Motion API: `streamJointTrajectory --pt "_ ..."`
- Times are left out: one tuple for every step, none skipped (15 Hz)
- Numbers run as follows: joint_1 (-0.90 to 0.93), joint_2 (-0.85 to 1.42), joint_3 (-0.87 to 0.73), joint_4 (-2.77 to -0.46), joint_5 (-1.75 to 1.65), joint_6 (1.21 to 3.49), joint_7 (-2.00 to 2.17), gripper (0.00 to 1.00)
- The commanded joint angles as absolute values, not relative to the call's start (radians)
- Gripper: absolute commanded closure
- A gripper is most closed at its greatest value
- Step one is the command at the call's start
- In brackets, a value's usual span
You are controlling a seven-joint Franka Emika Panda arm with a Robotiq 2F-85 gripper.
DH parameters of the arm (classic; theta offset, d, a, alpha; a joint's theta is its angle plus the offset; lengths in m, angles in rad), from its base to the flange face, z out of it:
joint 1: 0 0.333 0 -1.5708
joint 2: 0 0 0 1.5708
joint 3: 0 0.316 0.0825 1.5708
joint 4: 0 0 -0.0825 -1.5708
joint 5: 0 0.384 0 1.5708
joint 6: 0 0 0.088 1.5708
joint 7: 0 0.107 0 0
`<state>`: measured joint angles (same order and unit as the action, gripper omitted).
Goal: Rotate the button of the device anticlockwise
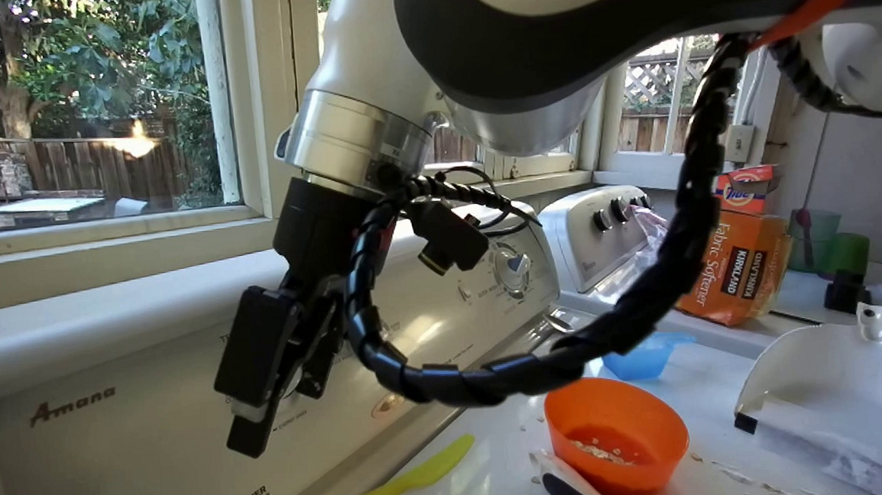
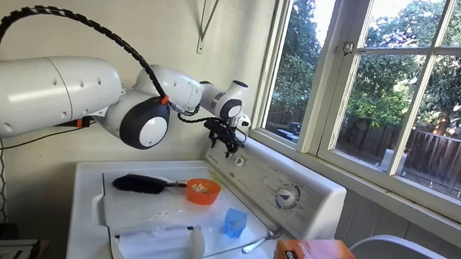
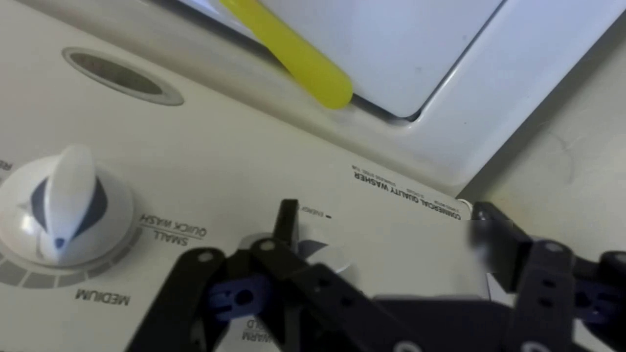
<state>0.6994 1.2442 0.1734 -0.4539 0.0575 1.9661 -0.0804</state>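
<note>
The button (image 2: 287, 197), a white dial with a wide ring of dark marks, sits toward one end of the control panel. It also shows in an exterior view as the button (image 1: 515, 267), clear of the gripper. The device (image 1: 78, 453) is a white washer with a slanted panel. My gripper (image 3: 387, 215) stands open over the Amana end of that panel, well away from the button. In the wrist view, one finger (image 3: 286, 222) partly covers a smaller knob (image 3: 330, 254); whether they touch I cannot tell. The button is out of the wrist view.
Another smaller knob (image 3: 66, 210) lies between the gripper and the button. On the washer top are a yellow utensil (image 1: 402, 485), an orange bowl (image 2: 202, 191), a blue cup (image 2: 235, 222), a spoon (image 2: 262, 239) and a white dustpan (image 2: 160, 249). A window wall rises behind the panel.
</note>
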Motion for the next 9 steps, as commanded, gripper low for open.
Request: streamJointTrajectory --pt "0.713 1.256 0.156 -0.435 0.039 2.030 -0.053 0.00" --pt "0.716 1.257 0.150 -0.434 0.036 2.036 -0.041 0.00" --pt "0.718 1.258 0.147 -0.433 0.035 2.040 -0.030 0.00" --pt "0.720 1.257 0.143 -0.433 0.033 2.042 -0.021 0.00" --pt "0.722 1.258 0.140 -0.433 0.033 2.045 -0.012 0.00" --pt "0.723 1.259 0.137 -0.432 0.032 2.050 -0.006 0.01" --pt "0.725 1.260 0.135 -0.430 0.032 2.057 0.001 0.00" --pt "0.728 1.261 0.131 -0.428 0.029 2.062 0.006 0.00" --pt "0.731 1.260 0.126 -0.428 0.026 2.064 0.012 0.06"
